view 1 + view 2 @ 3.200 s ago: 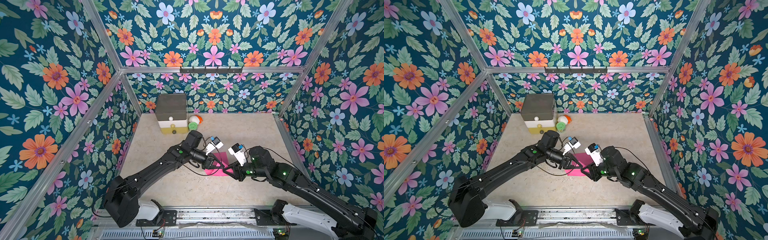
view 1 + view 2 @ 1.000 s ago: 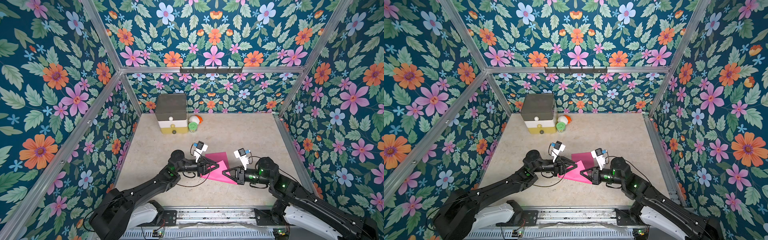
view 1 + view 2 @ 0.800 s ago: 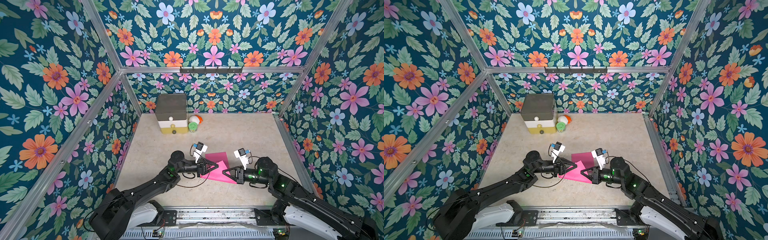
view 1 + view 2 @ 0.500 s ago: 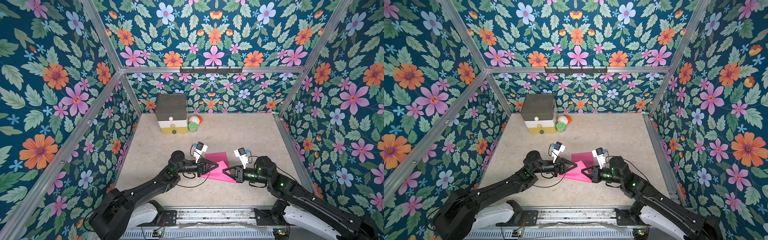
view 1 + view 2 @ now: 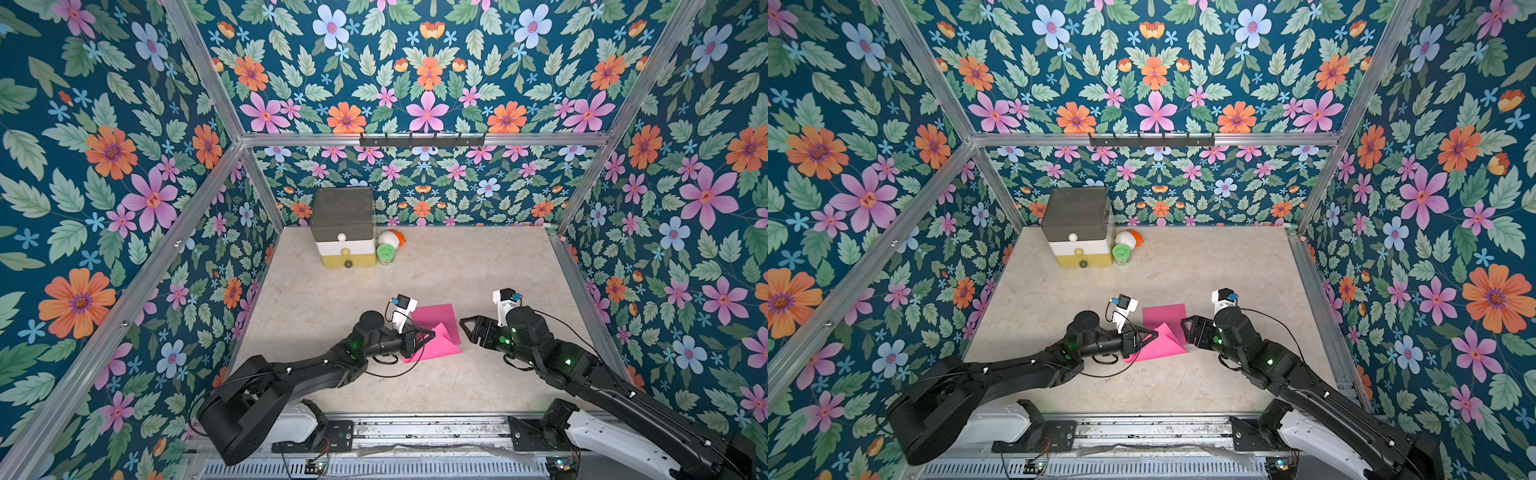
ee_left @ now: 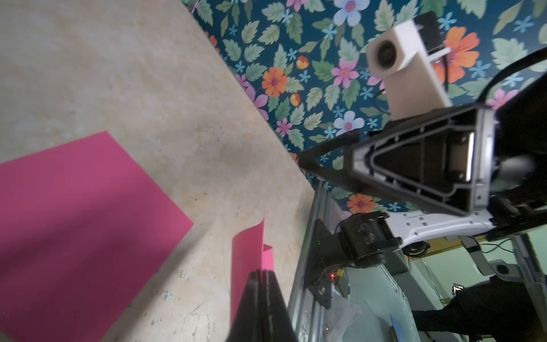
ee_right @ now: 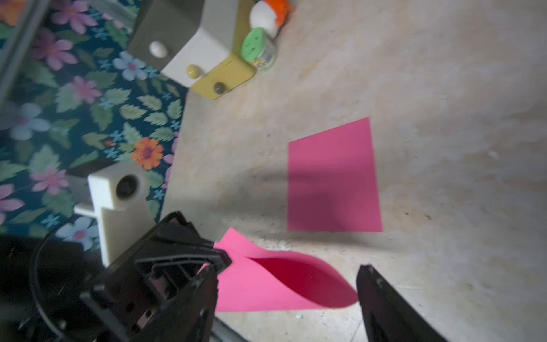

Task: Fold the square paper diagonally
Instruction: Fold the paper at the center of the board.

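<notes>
Beige bench is sitting inside floral walls with a metal frame. Two pink sheets are lying near centre: one flat sheet, and one curled sheet at its 6 o'clock. Left fingers are pinching the curled sheet's 9 o'clock corner. Right fingers are standing wide, just beside its 3 o'clock edge. One drawer box, one jar and one bottle are sitting at 11 o'clock.

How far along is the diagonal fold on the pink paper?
Done: the nearer pink paper sheet is doubled over, two layers meeting at one corner. In hand: the left gripper is shut on that corner; the right gripper stands open, off the paper. Left: the bend bulges open, uncreased, so it likely needs pressing flat. A second pink square lies flat, untouched.
</notes>
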You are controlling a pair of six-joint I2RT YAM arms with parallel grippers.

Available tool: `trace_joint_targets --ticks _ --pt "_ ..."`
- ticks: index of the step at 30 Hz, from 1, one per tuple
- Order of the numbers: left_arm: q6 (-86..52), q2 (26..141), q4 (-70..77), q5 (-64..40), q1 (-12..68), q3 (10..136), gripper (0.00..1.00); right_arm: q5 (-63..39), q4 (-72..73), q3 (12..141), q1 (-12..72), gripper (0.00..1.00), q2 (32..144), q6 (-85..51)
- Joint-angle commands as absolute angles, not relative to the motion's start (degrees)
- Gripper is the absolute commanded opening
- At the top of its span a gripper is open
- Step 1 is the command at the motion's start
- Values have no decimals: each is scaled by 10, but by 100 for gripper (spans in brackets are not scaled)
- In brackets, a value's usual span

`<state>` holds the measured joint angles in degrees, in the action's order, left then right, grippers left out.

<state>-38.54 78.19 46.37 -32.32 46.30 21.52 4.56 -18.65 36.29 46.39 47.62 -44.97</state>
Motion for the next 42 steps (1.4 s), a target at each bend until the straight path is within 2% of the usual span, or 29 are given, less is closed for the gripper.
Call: trace_joint_targets --ticks 1,3,6,13,14,16,17,20,23,27,30,34,42 --pt "-410 839 586 -266 475 204 0 168 -206 349 464 67 491 -512" --pt "-435 881 651 -256 476 192 0 166 -170 342 464 54 521 -518" --pt "-456 912 731 -230 476 168 0 145 -130 341 464 41 567 -516" --pt "-457 962 775 -222 481 163 0 103 -42 352 468 34 691 -491" --pt "-458 968 779 -219 482 162 0 103 -34 357 472 32 708 -486" --pt "-459 983 790 -207 484 157 0 91 -28 367 480 20 737 -482" --pt "-460 988 793 -199 484 154 0 90 -27 369 484 20 738 -482" --pt "-460 996 788 -173 484 149 0 104 -37 364 504 29 726 -489" --pt "-455 988 731 -145 484 161 0 103 -40 346 532 30 705 -510" --pt "-452 982 692 -134 485 174 0 101 23 300 624 36 702 -564" --pt "-455 987 693 -133 485 172 0 118 87 259 673 36 701 -622" --pt "-455 1000 698 -137 486 174 0 109 196 201 678 34 715 -675" --pt "-440 1010 698 -157 499 186 0 99 243 199 678 30 791 -698"
